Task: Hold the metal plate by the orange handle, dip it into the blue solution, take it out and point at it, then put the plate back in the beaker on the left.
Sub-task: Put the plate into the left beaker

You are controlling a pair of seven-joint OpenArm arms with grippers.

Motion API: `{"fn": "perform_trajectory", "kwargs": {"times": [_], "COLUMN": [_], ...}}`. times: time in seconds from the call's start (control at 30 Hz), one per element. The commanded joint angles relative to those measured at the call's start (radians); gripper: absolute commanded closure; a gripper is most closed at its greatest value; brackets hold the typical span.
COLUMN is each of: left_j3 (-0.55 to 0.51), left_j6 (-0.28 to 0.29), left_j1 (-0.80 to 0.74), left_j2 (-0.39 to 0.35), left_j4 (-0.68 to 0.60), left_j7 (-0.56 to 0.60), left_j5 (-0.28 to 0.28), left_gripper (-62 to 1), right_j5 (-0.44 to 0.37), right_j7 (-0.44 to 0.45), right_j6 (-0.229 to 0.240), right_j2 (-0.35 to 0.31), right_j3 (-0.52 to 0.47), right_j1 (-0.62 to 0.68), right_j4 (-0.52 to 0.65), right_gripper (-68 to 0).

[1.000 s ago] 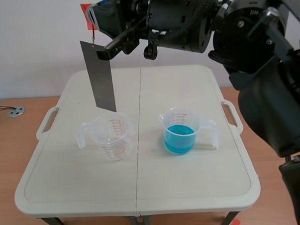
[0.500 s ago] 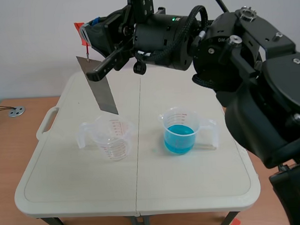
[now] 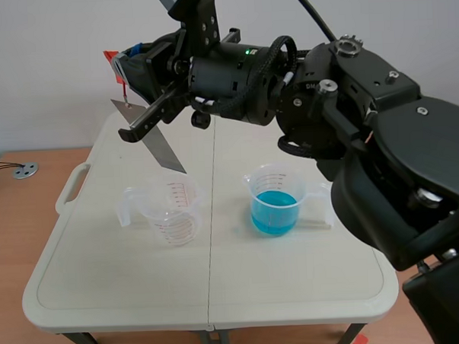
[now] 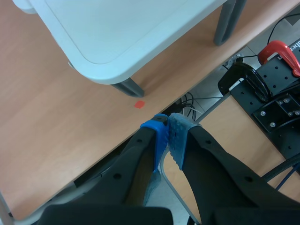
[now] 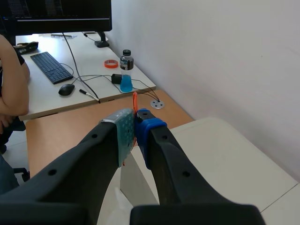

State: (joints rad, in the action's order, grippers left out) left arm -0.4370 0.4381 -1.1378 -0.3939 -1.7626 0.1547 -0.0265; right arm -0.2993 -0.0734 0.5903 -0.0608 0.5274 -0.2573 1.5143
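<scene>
While the right arm stretches in from the right side across the top of the scene view, its right gripper (image 3: 123, 68) hangs high above the far left part of the pale folding plastic worktop (image 3: 104, 276). In the right wrist view that gripper (image 5: 135, 125) is pinching the small orange handle (image 5: 135, 99), whose tip shows just past the two dotted pads pressed against it. The flat grey rectangular metal plate (image 3: 164, 149) hangs below the handle and slants away from the gripper toward 5 o'clock. Its lowest corner is just above the rim of the empty clear plastic measuring beaker (image 3: 170, 213) and does not reach inside it. Seen from the wrist, the plate (image 5: 136, 180) lies directly under the fingers.

The empty beaker stands left of the worktop's centre seam, at about 5 o'clock from the right gripper. The clear plastic beaker of blue solution (image 3: 275, 204) stands at 3 o'clock from the empty one, well apart from it and from the plate, with its handle turned to 3 o'clock.

The left gripper (image 4: 167, 136) shows only in its own wrist view. Its blue and grey-green pads are pressed together with nothing between them. It hangs off the worktop, over the wooden desk top (image 4: 56, 131), and a corner of the worktop (image 4: 117, 37) lies ahead of it.
</scene>
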Motion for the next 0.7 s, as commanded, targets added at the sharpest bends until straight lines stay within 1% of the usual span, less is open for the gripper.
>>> {"fn": "perform_trajectory", "kwargs": {"times": [0.0, 0.17, 0.43, 0.67], "left_j3": [-0.001, -0.001, -0.001, -0.001], "left_j6": [-0.002, -0.002, -0.002, -0.002], "left_j1": [-0.006, -0.006, -0.006, -0.006], "left_j2": [0.000, 0.000, 0.000, 0.000], "left_j4": [-0.010, -0.010, -0.010, -0.010], "left_j7": [0.014, 0.014, 0.014, 0.014], "left_j5": [0.003, -0.001, -0.002, -0.009], "left_gripper": [-1.2, -1.2, -1.2, -1.2], "right_j5": [-0.014, -0.013, -0.013, -0.013], "right_j7": [0.026, 0.036, 0.044, 0.069], "right_j6": [0.000, -0.029, -0.030, -0.030], "right_j2": [0.003, 0.003, 0.003, 0.003], "right_j3": [0.002, 0.004, 0.004, 0.004], "right_j1": [-0.028, -0.028, -0.028, -0.028], "right_j4": [0.010, 0.009, 0.005, -0.047], "right_gripper": [-1.3, -1.3, -1.3, -1.3]}}
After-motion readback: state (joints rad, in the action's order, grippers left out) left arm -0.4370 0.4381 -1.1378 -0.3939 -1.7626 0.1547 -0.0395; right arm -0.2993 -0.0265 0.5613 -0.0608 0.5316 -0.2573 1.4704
